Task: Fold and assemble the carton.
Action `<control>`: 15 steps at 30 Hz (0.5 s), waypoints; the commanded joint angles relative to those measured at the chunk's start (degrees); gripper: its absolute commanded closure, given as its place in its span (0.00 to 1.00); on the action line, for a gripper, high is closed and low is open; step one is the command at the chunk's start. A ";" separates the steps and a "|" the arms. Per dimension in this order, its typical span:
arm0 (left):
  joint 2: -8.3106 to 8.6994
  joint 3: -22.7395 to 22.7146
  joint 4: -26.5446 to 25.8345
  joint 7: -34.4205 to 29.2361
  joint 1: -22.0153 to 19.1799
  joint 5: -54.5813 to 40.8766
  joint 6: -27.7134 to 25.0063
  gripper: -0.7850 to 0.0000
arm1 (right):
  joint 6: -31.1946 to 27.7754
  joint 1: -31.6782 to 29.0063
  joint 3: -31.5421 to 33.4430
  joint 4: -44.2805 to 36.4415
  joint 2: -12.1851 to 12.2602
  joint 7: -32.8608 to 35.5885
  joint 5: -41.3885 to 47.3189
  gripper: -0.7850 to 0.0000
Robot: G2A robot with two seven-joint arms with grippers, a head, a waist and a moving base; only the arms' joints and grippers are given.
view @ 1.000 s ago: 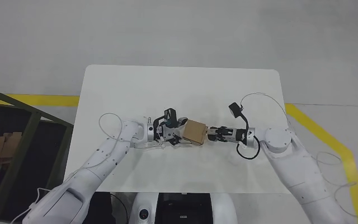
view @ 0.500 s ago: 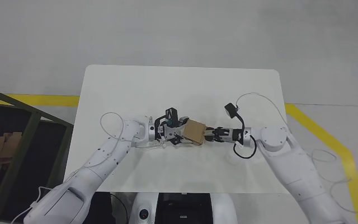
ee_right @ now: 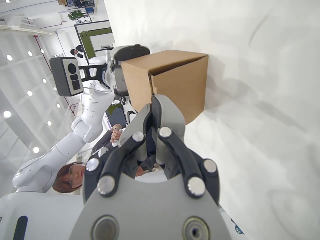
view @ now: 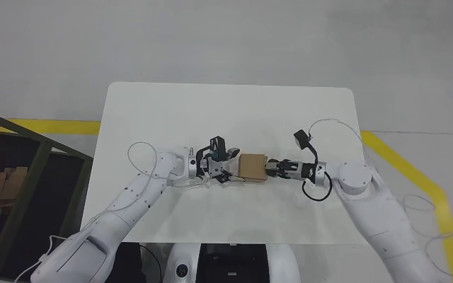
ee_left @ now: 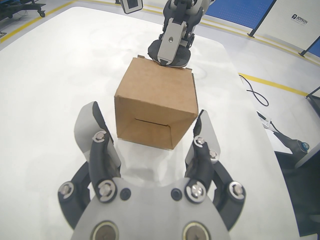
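Observation:
The brown carton (view: 253, 167) lies on the white table (view: 177, 113), near its front middle, between my two grippers. My left gripper (view: 228, 168) stands open just left of it. In the left wrist view its fingers (ee_left: 95, 126) flank the near end of the carton (ee_left: 155, 93) without touching it, and that end shows a dark slit. My right gripper (view: 271, 169) is shut, its tips against the carton's far top edge. The right wrist view shows the right gripper (ee_right: 152, 98) meeting a seam at the edge of the carton (ee_right: 182, 81).
A dark rack (view: 28, 177) stands on the floor left of the table. A thin cable (view: 340, 127) loops over the table's right side. Bare tabletop stretches behind the carton up to the far edge.
The carton has turned from skewed to square and shifted slightly right. My right gripper pushed in toward it, then drew back to the right. The left gripper stayed in place.

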 commanded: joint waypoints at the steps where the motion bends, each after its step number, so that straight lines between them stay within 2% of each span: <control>1: -0.02 0.02 0.03 0.00 -0.02 0.00 0.01 0.17 | 0.14 -0.56 0.84 -0.27 0.22 -0.46 -0.25 1.00; 8: -0.24 0.39 0.08 -0.20 -0.15 -0.31 -0.01 0.18 | 1.96 -1.76 1.87 -1.32 0.64 -1.44 -2.03 1.00; 15: -0.51 0.84 0.55 -0.14 -0.48 -0.47 -0.01 0.19 | 2.67 -0.86 0.02 -0.65 0.29 -1.53 -2.63 1.00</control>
